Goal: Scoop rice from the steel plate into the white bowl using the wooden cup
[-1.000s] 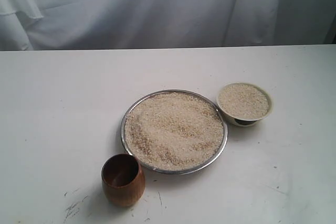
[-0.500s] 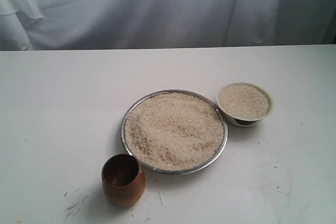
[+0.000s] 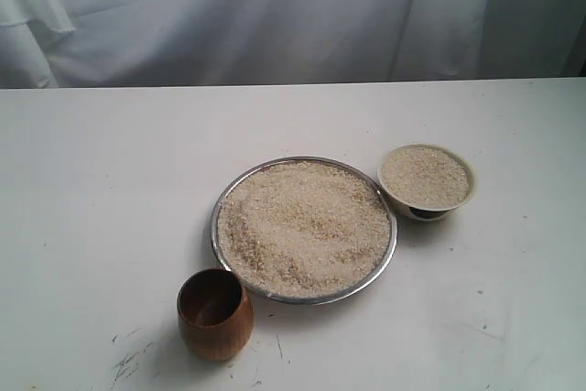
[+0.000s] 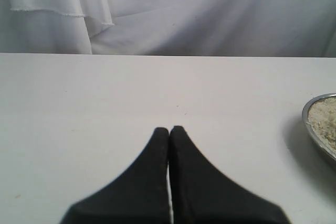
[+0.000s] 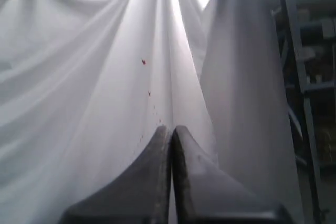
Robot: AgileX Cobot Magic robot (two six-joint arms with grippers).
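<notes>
**Not started yet, the cup's just sitting there**

Exterior view: neither hand is in shot, so the wooden cup [image 3: 215, 313] stands upright and empty on the worktop [image 3: 92, 226], well apart from both. It's just beside the steel plate [image 3: 213, 231], which is heaped with rice [image 3: 302, 226]. The white bowl [image 3: 472, 186] on the plate's other side already has rice in it.

Left wrist view: the left hand [image 4: 169, 129] is pinched fully closed on nothing, with the plate rim ahead and off to one side.

Right wrist view: the right hand [image 5: 169, 128] is closed and empty too, aimed at a white curtain [image 5: 79, 103].

My guess is pickup comes next. One hand has to open and come down around the cup.
</notes>
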